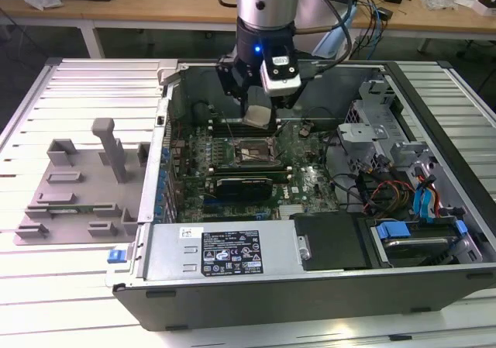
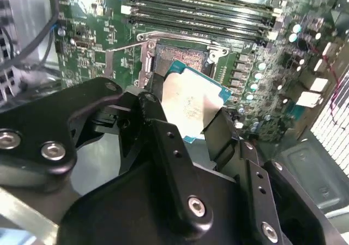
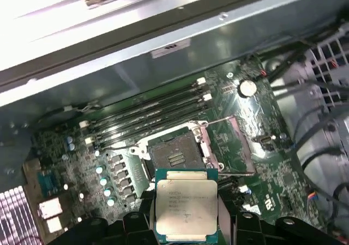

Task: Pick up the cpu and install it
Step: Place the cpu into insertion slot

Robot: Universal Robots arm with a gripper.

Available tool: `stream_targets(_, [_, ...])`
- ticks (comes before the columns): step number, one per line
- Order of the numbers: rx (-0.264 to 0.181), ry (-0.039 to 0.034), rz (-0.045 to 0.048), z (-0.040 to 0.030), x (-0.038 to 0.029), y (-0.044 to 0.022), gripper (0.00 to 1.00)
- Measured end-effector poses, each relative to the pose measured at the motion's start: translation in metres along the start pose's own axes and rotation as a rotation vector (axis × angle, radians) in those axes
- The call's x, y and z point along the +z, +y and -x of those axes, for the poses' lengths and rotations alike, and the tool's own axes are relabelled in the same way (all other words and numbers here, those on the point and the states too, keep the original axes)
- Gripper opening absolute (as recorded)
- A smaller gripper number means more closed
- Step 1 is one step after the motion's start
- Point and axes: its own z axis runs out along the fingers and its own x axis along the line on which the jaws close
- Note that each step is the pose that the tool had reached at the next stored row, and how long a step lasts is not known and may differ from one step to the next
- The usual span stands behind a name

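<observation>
**Held aloft, not yet seated**

The black claw (image 2: pixel 188 108) is clenched on the small, square, silvery-topped cpu (image 3: pixel 185 207), pinching two opposite edges. The chip hangs inside the open grey computer case (image 1: pixel 310 286) — just above the dark square socket (image 3: pixel 174 156) on the green motherboard (image 3: pixel 262 168).

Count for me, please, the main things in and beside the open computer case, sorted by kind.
Chip: 1
Pincer, shut on the chip: 1
Socket on the board: 1
Computer case: 1
Grey plastic fixture beside the case: 1
Total: 5
</observation>
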Motion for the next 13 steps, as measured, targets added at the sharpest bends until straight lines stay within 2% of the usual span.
stream_targets(3, [0.104, -0.0063, -0.001, 0.0, 0.0002, 0.0, 0.55])
stream_targets(5, [0.139, -0.0083, -0.0013, 0.0, 0.0003, 0.0, 0.55])
stream_targets(10, [0.284, -0.017, -0.0027, 0.0, 0.0006, 0.0, 0.55])
stream_targets(13, [0.352, -0.0211, -0.0034, 0.0, 0.0007, 0.0, 0.55])
